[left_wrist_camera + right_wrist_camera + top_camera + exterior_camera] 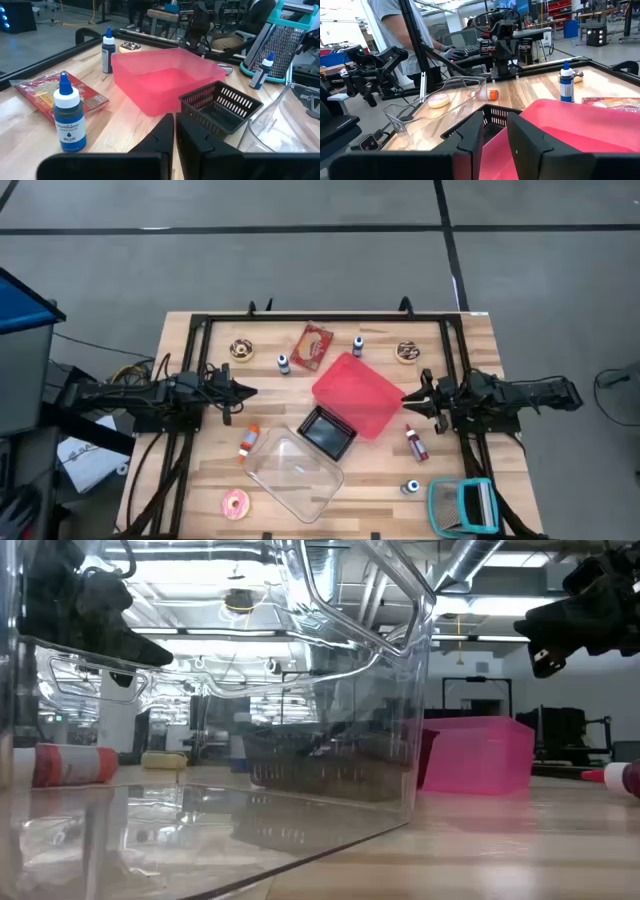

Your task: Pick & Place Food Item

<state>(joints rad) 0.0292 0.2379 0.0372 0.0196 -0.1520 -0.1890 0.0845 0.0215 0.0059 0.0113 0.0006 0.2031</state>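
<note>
Your wooden table [470,480] stands on grey floor; three donuts [236,504], five bottles [416,443]; left gripper [247,392] closed, right gripper [408,398] partly open, both empty.

We saw a grey floor [300,260] crossed by dark lines around the wooden table [470,330]. Ceiling lights [250,600] and silver ducts [470,560] ran overhead; a person [395,20] stood at a workbench at ten o'clock.

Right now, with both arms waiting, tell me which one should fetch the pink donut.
Left, probably. The pink donut lies at the table's near left edge, on the same side as the left claw. The right claw would have to cross the clear container.
</note>
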